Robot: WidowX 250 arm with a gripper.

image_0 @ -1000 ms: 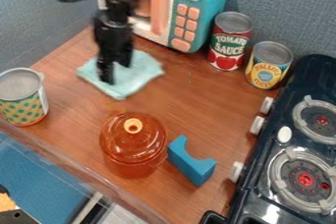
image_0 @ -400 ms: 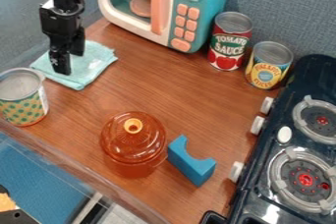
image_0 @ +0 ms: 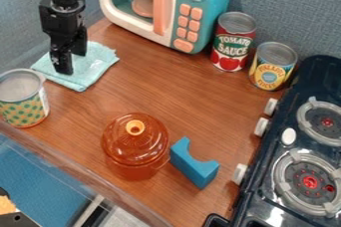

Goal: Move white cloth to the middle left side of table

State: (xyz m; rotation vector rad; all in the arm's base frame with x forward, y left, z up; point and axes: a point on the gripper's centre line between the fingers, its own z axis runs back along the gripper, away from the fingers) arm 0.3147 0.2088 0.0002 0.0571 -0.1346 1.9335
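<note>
- Nearest, the blue block [image_0: 195,164] stands beside the lidded amber jar [image_0: 135,144] on the desk [image_0: 180,94].
- Past them at the left, the dotted can [image_0: 23,105] stands just beside the cloth's near edge.
- The pale cloth [image_0: 95,70] lies flat at the desk's left side, between that can and the microwave [image_0: 188,9].
- Over it hangs the end effector [image_0: 72,63], fingers parted, tips down at the cloth; no pinched fold shows.
- The step in hand looks like the placing, nearly done.
- Next calls for a straight lift clear of the fabric, keeping the fingers apart so no corner drags, and missing the can.
</note>
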